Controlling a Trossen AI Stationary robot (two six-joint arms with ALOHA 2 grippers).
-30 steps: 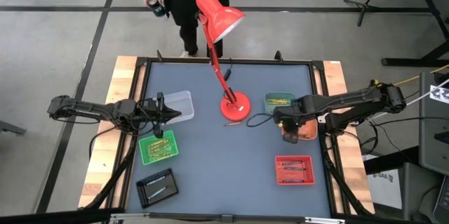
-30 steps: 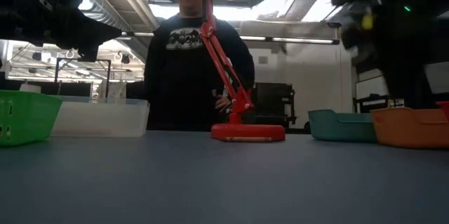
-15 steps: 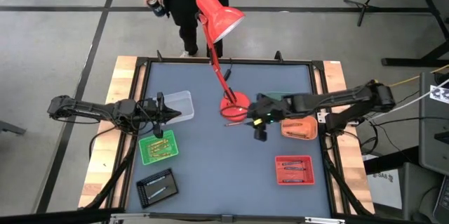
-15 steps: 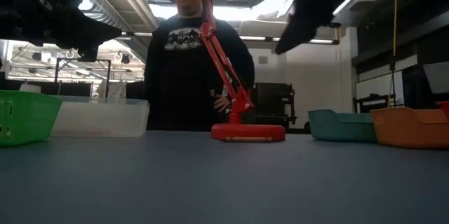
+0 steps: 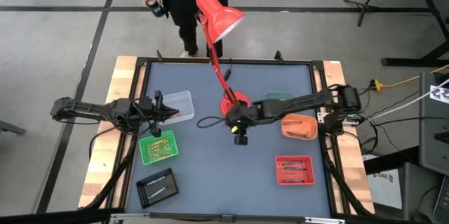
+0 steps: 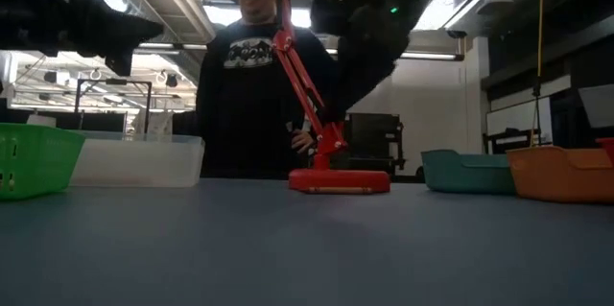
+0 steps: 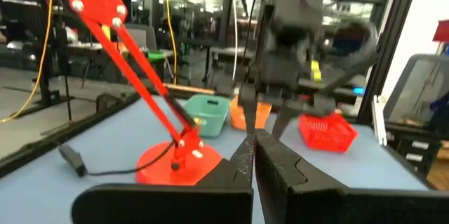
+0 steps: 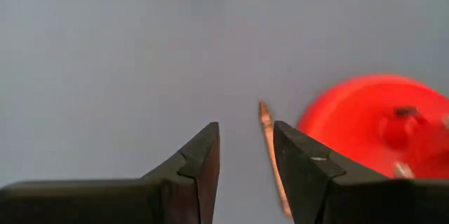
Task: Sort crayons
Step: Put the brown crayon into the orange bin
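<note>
One orange crayon lies flat on the blue-grey table, just in front of the red desk lamp's base; it also shows in the low view. My right gripper is open and empty, pointing down from well above the table, with the crayon just inside one finger. In the high view it hangs by the lamp base. My left gripper is shut and empty, hovering beside the clear tray. More crayons lie in the green tray and the red tray.
The red lamp stands at the table's far middle, its cord trailing on the table. An orange tray and a teal tray sit at the right, a black tray near left. A person stands behind the far edge.
My right gripper has swung from over the orange tray toward the table's left, across the middle, and now hangs over the crayon by the lamp base. My left arm has kept nearly still.
</note>
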